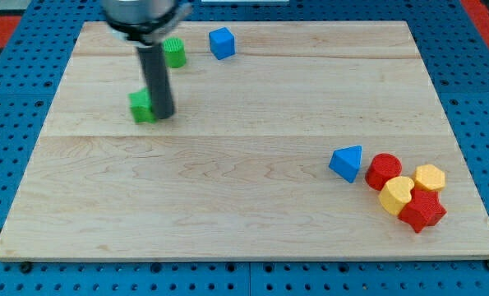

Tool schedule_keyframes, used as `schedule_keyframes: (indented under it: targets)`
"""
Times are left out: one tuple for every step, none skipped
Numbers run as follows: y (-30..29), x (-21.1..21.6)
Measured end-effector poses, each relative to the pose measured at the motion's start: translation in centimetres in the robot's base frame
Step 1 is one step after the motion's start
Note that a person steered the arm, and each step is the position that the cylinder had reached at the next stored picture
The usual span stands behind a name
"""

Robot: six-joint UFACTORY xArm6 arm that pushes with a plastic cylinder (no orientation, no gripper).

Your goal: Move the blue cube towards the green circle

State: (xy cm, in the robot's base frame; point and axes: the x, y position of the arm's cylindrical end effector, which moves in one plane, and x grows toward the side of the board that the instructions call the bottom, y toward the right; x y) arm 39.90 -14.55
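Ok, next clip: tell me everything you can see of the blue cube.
The blue cube is a small, solid, matte-looking block with plain faces, sitting flat near the view's top edge of the wooden board, turned slightly so a corner faces the camera. Nothing touches it. The green circle lies just to its left with a gap between them. My tip is lower left, beside another green block.

A blue cube (222,43), green circle (175,53), green block (141,107), blue triangle (347,163), red (383,171) and yellow (430,178) blocks lie on a pale wooden board (244,205).
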Motion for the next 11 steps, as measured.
schedule_keyframes:
  targets:
    - [-3.8,-0.7]
    - [5.2,-0.8]
    - [13.4,-4.8]
    - [15.0,-11.9]
    - [16.3,-18.1]
    - [14.4,-19.0]
    - [14.3,-18.8]
    - [15.0,-18.4]
    - [14.8,-16.4]
    - [11.0,-14.9]
    - [4.9,-15.5]
